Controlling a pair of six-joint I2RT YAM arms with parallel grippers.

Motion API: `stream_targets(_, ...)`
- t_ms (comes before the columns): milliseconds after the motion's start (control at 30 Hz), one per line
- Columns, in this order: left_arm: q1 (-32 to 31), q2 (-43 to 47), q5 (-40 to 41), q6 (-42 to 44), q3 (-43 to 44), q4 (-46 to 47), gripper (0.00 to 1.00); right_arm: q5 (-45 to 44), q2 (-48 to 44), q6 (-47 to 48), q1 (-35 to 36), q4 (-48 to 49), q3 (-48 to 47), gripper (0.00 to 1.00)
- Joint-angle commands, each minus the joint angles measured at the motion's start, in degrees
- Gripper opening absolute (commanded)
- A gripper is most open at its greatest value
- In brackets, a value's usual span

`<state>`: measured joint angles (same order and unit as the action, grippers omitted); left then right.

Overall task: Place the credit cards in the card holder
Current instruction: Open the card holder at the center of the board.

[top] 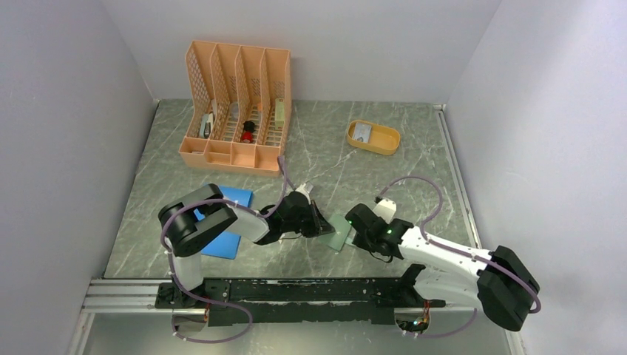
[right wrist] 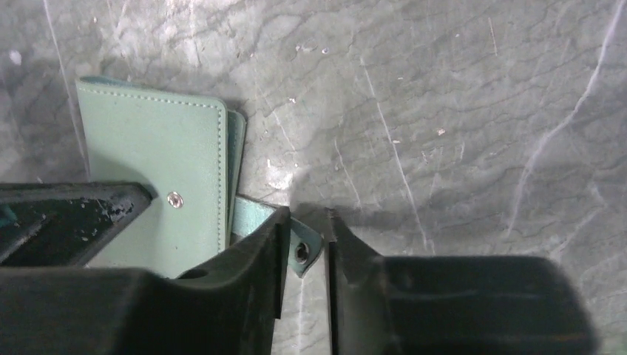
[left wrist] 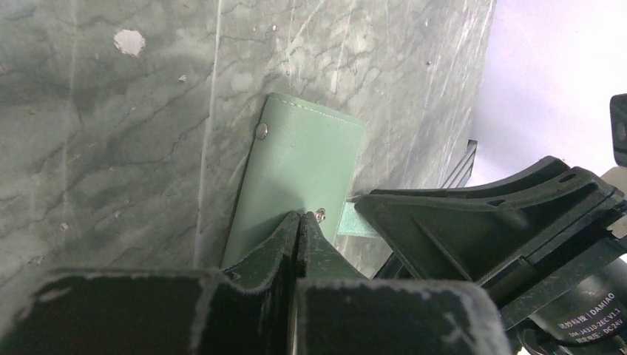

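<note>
- The card holder (right wrist: 151, 148) lies folded flat on the counter (top: 333, 163), near the middle of its near edge, between both arms.
- The left arm reaches low to the right. The left gripper (left wrist: 299, 218) is clenched, its tips resting on the holder's cover.
- The right arm reaches low to the left. The right gripper (right wrist: 304, 222) is slightly parted, with the snap tab (right wrist: 299, 251) loose between its fingers.

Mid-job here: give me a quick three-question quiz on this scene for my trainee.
1. True or false: the left tool stands wide open above the card holder.
2. What lies between the right tool's fingers? A) a pen B) the card holder's snap tab C) nothing
3. Where on the table does a credit card show?

Key
1. False: it is shut, tips on the card holder.
2. B
3. In the yellow tray, at the far side of the table.
</note>
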<state>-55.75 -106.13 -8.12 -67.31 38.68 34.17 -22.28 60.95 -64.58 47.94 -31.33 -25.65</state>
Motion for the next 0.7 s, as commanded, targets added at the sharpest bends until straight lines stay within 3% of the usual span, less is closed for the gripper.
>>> stream_targets(0,0.8,-2.2,5.2,3.8,-3.3,-14.1,0.05,1.4,-1.9,1.8,-0.6,1.5,1.2,0.19)
stream_targets(67,0.8,-1.9,5.1,4.0,-3.1,-14.2,0.05,3.0,-2.8,2.6,-0.6,2.5,1.5,0.07)
stream_targets(167,0.8,-1.1,5.1,4.5,-2.5,-14.6,0.05,6.2,-5.7,3.7,-0.6,4.8,2.1,0.0)
stream_targets(333,0.8,1.7,3.3,6.9,-0.4,-16.8,0.05,8.8,-10.0,7.3,-0.6,3.7,-1.4,0.0)
stream_targets(367,0.8,3.0,2.9,7.8,0.2,-17.7,0.09,9.1,-10.3,8.7,-0.6,2.8,-3.1,0.0)
stream_targets(533,0.8,12.9,4.3,11.8,1.2,-23.7,0.47,10.5,-7.4,16.8,-0.6,-3.1,-13.1,0.0)
stream_targets(667,0.8,21.0,6.5,14.7,0.2,-28.9,0.55,14.2,-4.2,22.3,-0.6,-3.3,-18.4,0.0)
